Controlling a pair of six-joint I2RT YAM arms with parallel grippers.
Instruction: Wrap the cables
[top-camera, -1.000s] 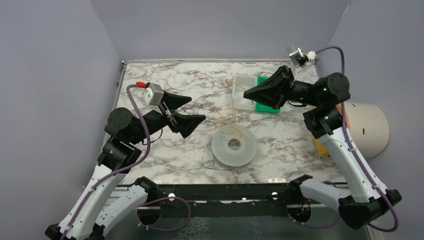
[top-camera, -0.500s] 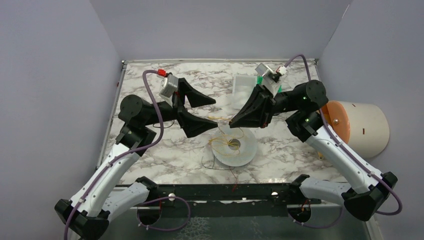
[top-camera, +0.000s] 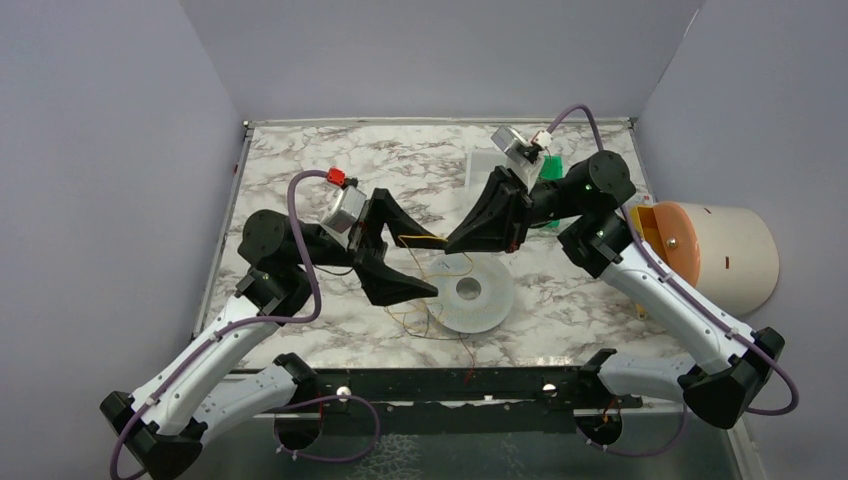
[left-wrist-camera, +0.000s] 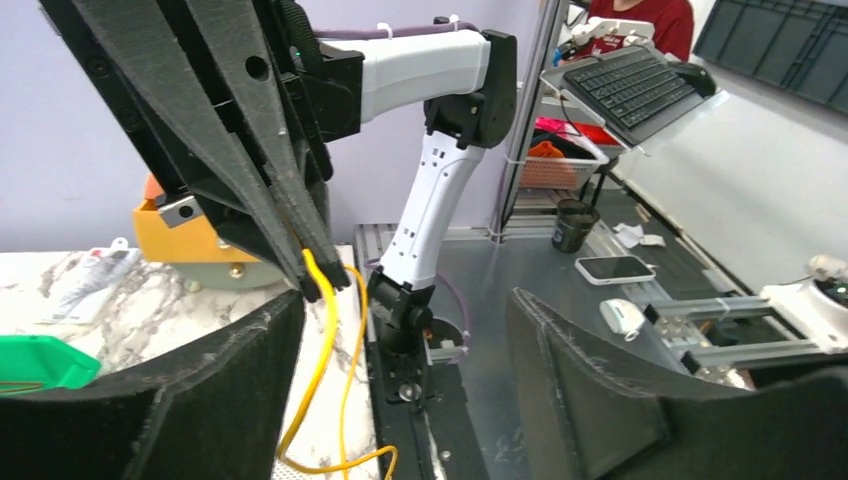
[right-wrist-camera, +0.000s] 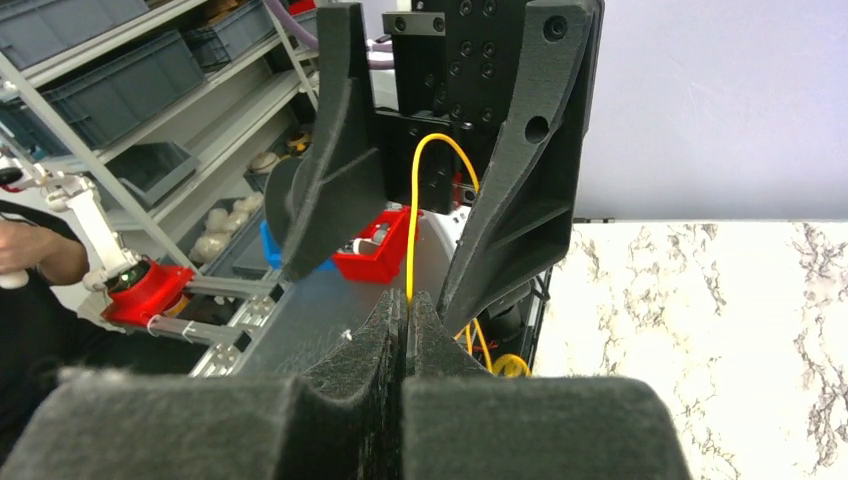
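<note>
The translucent white spool (top-camera: 470, 293) lies flat on the marble table. My right gripper (top-camera: 450, 244) hovers above its left rim, shut on a thin yellow-orange cable (top-camera: 420, 239). The cable runs left from the tips, then loops down onto the spool. In the right wrist view my jaws (right-wrist-camera: 407, 303) are pressed together with the cable (right-wrist-camera: 412, 215) rising out between them. My left gripper (top-camera: 428, 262) is open, facing the right one, its fingers either side of the cable. In the left wrist view the cable (left-wrist-camera: 318, 345) hangs from the right gripper (left-wrist-camera: 320, 285). Reddish-brown wires (top-camera: 466, 352) lie by the spool's front.
A clear plastic box (top-camera: 488, 176) and a green piece (top-camera: 551, 166) sit at the back of the table behind the right arm. An orange-and-cream drum (top-camera: 705, 252) lies off the table's right edge. A black rail (top-camera: 450, 381) runs along the front edge.
Both arms have swung in toward the spool. The right gripper carried the yellow cable from the back of the table to high above the spool. The open left gripper came in.
</note>
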